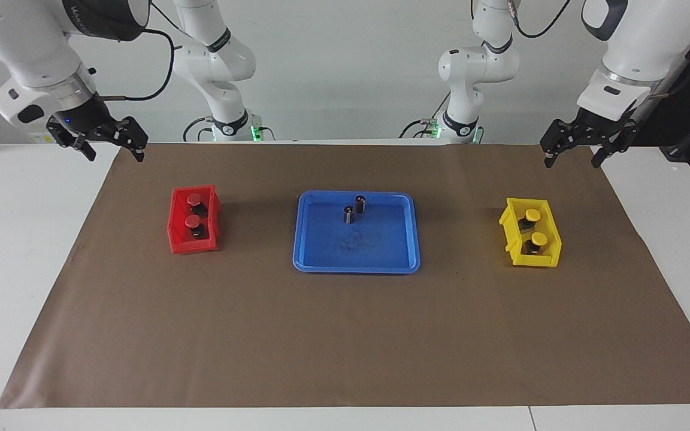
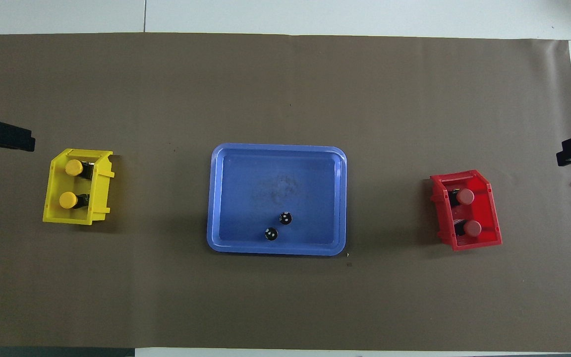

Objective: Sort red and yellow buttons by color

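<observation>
Facing view shows both grippers spread wide, empty: left gripper (image 1: pixel 572 155), right gripper (image 1: pixel 116 150). Overhead catches only fingertips; buttons sit binned.

You have two red buttons (image 1: pixel 193 198) (image 2: pixel 465 197) standing in the red bin (image 1: pixel 176 236) (image 2: pixel 486 238) toward the right arm's end of the table, one nearer the robots than the other (image 1: pixel 192 221) (image 2: pixel 472 228). Each is a round domed cap on a small black base. Two yellow buttons (image 1: pixel 533 215) (image 2: pixel 73 167) of the same build (image 1: pixel 539 238) (image 2: pixel 68 200) stand likewise in the yellow bin (image 1: pixel 510 224) (image 2: pixel 98 198) toward the left arm's end.
</observation>
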Available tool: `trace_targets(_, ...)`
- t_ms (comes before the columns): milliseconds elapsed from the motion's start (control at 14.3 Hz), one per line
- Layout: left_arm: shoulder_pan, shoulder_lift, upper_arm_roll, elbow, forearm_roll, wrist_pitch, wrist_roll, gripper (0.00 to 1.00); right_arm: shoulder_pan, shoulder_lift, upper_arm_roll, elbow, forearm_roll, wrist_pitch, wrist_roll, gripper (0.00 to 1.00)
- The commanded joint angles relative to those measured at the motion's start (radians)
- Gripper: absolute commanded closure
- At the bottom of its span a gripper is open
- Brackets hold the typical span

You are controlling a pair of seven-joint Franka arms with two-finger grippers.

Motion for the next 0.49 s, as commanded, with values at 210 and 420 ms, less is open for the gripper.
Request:
trace_targets(210,-0.008,0.002,0.032,0.044,-0.023,-0.076,0.070,0.00,-0.003,-0.011,0.004,-0.004,-0.001,-0.003,0.002,0.00)
trace_targets(420,-0.008,0.001,0.029,0.041,-0.026,-0.081,0.069,0.00,-0.003,-0.011,0.004,-0.004,-0.001,-0.003,0.002,0.00)
